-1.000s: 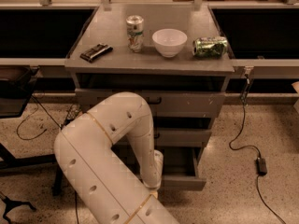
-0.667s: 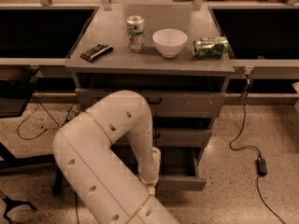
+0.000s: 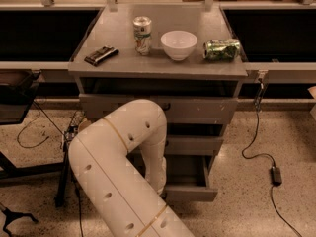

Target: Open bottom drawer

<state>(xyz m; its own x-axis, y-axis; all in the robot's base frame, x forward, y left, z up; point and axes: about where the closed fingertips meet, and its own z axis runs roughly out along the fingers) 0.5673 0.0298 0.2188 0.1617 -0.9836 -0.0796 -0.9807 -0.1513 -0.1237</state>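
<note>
Reaching down to the part-open bottom drawer, the white arm covers most of the gripper near the drawer's middle. Its state cannot be told.

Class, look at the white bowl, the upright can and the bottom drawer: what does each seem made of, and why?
White bowl: smooth, glossy; likely ceramic, perhaps plastic. Upright can: thin metal, by its shiny rim. Bottom drawer: matt grey sheet metal, by its thin flat walls. The gripper is at its front, mostly behind the arm.
</note>
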